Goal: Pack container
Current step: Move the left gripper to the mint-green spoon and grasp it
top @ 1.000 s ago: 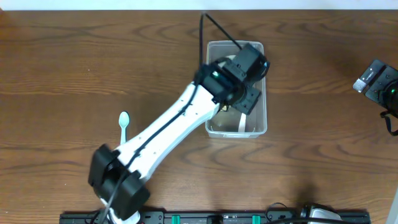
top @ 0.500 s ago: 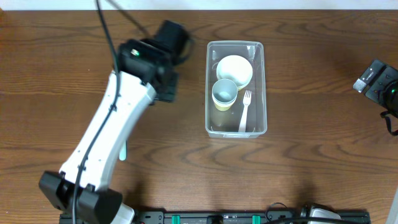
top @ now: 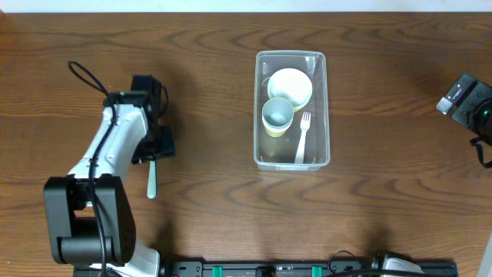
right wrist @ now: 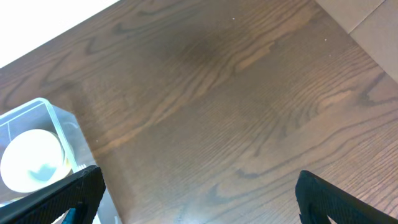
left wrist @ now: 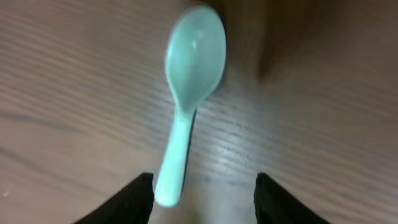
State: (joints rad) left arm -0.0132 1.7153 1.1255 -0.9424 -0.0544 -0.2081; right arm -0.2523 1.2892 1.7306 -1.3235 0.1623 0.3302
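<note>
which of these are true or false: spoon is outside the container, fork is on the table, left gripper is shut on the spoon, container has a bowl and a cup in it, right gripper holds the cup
1. The spoon lies outside the container. True: it lies on the table, to the container's left.
2. The fork is on the table. False: it lies inside the container.
3. The left gripper is shut on the spoon. False: its jaws stand apart on either side of the handle.
4. The container has a bowl and a cup in it. True.
5. The right gripper holds the cup. False: it is open and empty, off to the right of the container.
</note>
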